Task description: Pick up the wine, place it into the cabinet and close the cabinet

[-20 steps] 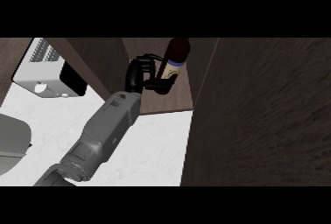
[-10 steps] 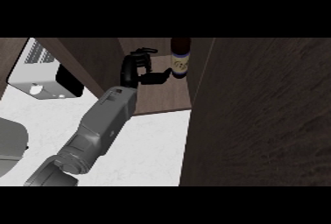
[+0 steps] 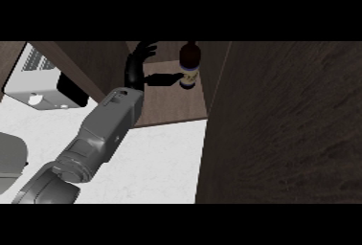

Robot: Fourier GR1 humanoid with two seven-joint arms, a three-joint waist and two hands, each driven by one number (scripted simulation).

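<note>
The wine bottle (image 3: 188,64), dark with a pale label and a blue band, stands inside the open wooden cabinet (image 3: 170,107), close to its right wall. My left hand (image 3: 134,64) is just left of the bottle, its fingers straight and spread, pointing to the cabinet's back. Only the thumb (image 3: 164,78) stretches sideways toward the bottle's lower part, and nothing is curled round the bottle. The grey forearm (image 3: 99,136) comes up from the lower left. My right hand does not show.
The dark cabinet door (image 3: 283,124) stands open and fills the right half of the view. A white appliance (image 3: 35,81) sits at the upper left, a grey rounded object (image 3: 10,160) at the left edge. White counter (image 3: 155,167) lies below the cabinet.
The hand carried the bottle deeper into the cabinet, then uncurled its fingers from it. The bottle now stands on its own, and the hand has shifted slightly left.
</note>
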